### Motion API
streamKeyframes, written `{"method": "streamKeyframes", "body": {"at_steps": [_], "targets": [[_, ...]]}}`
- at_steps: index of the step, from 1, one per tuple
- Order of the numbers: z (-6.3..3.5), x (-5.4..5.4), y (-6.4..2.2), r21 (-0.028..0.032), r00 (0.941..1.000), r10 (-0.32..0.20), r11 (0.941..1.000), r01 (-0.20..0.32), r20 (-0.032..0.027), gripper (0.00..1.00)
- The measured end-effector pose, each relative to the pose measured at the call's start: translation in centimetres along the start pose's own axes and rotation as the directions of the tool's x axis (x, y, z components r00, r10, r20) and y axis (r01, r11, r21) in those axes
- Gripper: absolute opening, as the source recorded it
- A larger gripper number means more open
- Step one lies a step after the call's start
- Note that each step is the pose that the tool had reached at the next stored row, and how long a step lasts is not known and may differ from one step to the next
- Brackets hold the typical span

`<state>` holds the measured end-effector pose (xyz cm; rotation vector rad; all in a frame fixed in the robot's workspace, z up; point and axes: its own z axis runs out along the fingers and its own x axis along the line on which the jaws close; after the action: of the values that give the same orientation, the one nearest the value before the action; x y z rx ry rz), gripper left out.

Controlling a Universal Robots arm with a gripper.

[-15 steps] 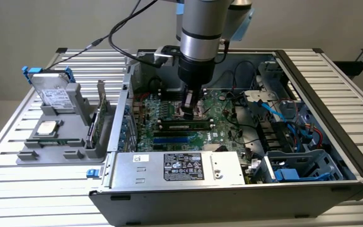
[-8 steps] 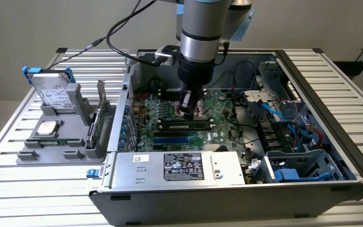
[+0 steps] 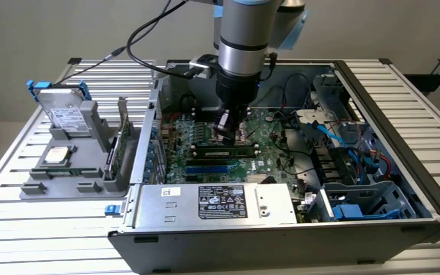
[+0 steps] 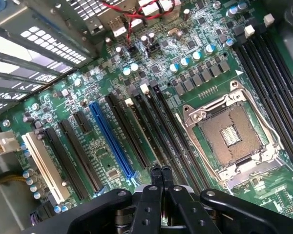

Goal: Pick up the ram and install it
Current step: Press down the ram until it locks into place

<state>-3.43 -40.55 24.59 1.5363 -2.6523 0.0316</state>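
So the ram (image 3: 222, 152) is already lying in its slot on the motherboard (image 3: 204, 137), right under the arm. The claw (image 4: 160, 171) is clenched with nothing in it, fingertips together, sitting just above the stick inside the open PC case (image 3: 403, 143). Looks like the seating step to me; next thing needed is a firm, even press so the latches click.

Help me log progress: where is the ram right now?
In the exterior view, the ram lies in a motherboard slot inside the open computer case, directly below the gripper.
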Motion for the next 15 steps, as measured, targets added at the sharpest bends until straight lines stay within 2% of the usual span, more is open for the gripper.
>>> {"method": "streamKeyframes", "body": {"at_steps": [4,8,15], "targets": [[0.07,-0.01,0.00,-0.0007,0.9986,0.052,0.9987,-0.052,0.0030,0.10],[0.13,-0.01,0.00,-0.0015,0.9946,0.103,0.9947,-0.103,0.0059,0.10],[0.25,-0.02,-0.01,-0.0034,0.9813,0.192,0.9813,-0.192,0.0109,0.10]]}}
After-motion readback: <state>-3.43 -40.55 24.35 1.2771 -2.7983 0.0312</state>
